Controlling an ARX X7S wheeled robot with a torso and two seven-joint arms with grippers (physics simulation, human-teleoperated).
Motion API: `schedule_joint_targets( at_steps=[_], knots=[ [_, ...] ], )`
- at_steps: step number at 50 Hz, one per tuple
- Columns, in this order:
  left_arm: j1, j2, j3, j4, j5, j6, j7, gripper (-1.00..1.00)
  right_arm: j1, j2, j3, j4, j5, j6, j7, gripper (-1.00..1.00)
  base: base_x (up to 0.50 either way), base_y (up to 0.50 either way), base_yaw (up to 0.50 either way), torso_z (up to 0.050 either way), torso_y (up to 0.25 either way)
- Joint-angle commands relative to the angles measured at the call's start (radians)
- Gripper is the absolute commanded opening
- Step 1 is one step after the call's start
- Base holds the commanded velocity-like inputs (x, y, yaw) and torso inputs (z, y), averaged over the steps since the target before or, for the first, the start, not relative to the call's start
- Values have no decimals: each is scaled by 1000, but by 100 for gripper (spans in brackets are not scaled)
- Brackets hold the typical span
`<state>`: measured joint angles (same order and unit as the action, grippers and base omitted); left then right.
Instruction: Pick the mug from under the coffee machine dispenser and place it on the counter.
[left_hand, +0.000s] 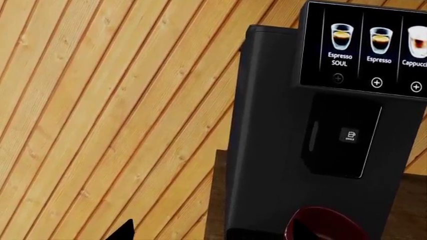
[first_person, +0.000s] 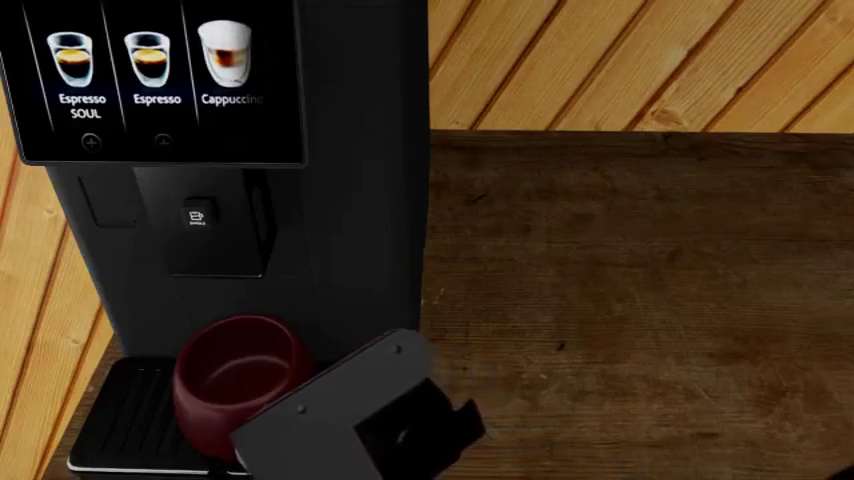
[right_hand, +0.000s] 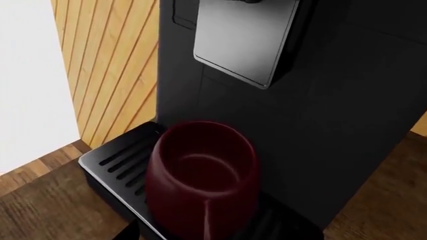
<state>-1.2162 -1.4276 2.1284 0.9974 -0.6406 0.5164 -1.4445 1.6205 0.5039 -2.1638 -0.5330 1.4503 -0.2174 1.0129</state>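
The dark red mug (first_person: 230, 380) stands upright on the ribbed drip tray (first_person: 127, 425), under the black dispenser (first_person: 200, 225) of the tall coffee machine. In the right wrist view the mug (right_hand: 200, 175) is very close, with its handle towards the camera. My right gripper (right_hand: 210, 235) is open, with a dark fingertip (right_hand: 133, 231) beside the mug and a gap between them. In the head view a black wrist housing (first_person: 354, 415) hides the mug's lower right side. My left gripper (left_hand: 213, 232) is open and empty, and the mug (left_hand: 327, 225) shows by one of its tips.
The dark wood counter (first_person: 641, 300) stretches to the right of the machine. An orange wood-panelled wall (first_person: 641, 60) stands behind it. The machine's drinks screen (first_person: 147, 80) overhangs the dispenser. The counter's left end (right_hand: 40, 210) lies just past the drip tray.
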Motion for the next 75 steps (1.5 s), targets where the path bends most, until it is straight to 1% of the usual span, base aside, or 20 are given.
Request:
schedule_joint_targets(
  at_steps=[1,19,34,35,52,59,62,75],
  knots=[
    [4,-2,-2,-2,0,3,2,100,-9,-19,2,28,7,13,-15,100,0,0,0,0,0],
    [24,7,0,-15,14,12,-7,100,-39,-25,1,87,3,20,-34,100,0,0,0,0,0],
    [28,6,-5,-14,12,9,-6,100,-41,2,8,56,-16,16,-20,100,0,0,0,0,0],
    [29,6,-5,-14,13,9,-6,100,-44,3,8,55,-17,15,-20,-100,0,0,0,0,0],
    [37,5,-10,-16,12,10,-4,100,-16,8,20,-41,-43,34,27,-100,0,0,0,0,0],
    [35,7,-15,-15,6,6,-3,100,13,84,26,-88,-50,24,19,-100,0,0,0,0,1],
    [34,7,-17,-13,4,0,-4,100,7,125,25,-96,-65,8,11,-100,0,0,0,0,0],
    [44,0,-16,-10,16,3,-2,100,-14,240,2,-152,-131,-6,20,-100,0,0,0,0,0]
  ],
)
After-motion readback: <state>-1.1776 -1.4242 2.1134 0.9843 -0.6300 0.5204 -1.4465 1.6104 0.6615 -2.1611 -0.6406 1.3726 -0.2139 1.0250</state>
